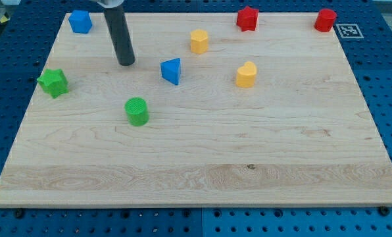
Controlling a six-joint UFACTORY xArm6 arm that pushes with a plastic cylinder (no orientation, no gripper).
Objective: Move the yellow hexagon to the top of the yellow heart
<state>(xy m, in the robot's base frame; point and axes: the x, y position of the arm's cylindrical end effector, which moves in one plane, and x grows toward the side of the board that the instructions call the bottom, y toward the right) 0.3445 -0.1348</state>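
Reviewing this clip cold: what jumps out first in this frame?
The dark rod comes first, dropping in at the view's upper left, my tip on bare wood left of the blue triangle. Next come the two yellow pieces right of centre: the yellow hexagon sits up and left of the yellow heart, apart from it.

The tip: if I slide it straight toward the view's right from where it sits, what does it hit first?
Probably the blue triangular block. My tip sits at the view's left of it at nearly the same height. The yellow heart lies farther along; the yellow hexagon sits above that line. Depth is uncertain.
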